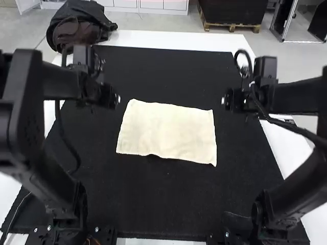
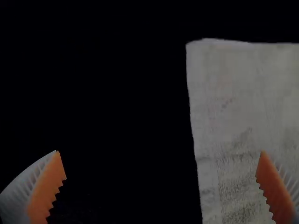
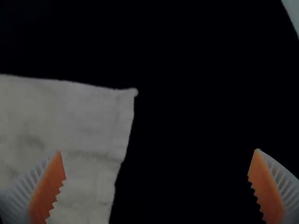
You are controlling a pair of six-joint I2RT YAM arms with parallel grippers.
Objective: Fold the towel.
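- Across the room-side edge and both flanks, the white counter borders a big black mat.
- Cream towel, lying flat near the mat's middle, between the two arms; the high view gives its whole rectangle, held by neither gripper. Its long axis runs side to side, slightly skewed, the right end a little nearer the arms' bases.
- Left gripper, near the towel's left short side, released, fingers wide apart and empty.
- Right gripper, near the right short side, likewise released and holding nothing.
- Left wrist view: creases and rough weave, plus a thin paler lip along one edge, details too fine for the high view.
- Right wrist view: a tiny rounded nub on a towel corner, also indistinct from above.
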